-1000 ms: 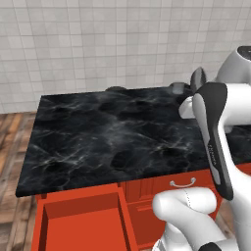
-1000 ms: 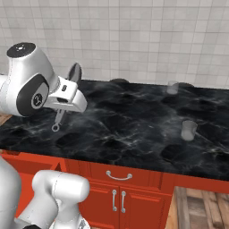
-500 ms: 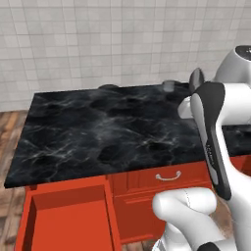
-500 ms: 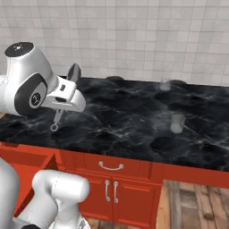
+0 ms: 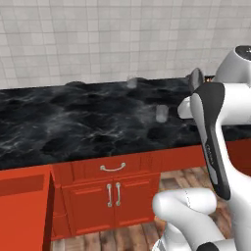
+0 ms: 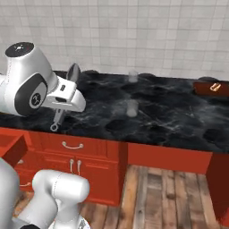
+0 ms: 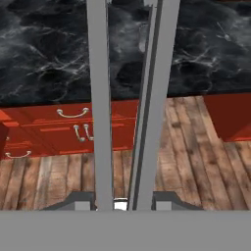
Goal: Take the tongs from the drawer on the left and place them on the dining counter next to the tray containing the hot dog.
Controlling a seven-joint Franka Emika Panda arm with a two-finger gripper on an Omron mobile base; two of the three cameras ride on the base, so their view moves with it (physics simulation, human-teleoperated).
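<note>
Driving right, the base has left the drawer behind at the near left. Fingers grip the tongs; their long arms could clip the table edge when lowered near the far-right tray.

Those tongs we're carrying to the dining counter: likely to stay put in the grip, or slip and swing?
The tongs look like two long, smooth metal arms, so probably stiff but slippery. The gripper holds them at one end in the hand view, leaving most of the length overhanging, so they may pivot on quick moves. Being slim, they are likely light.
</note>
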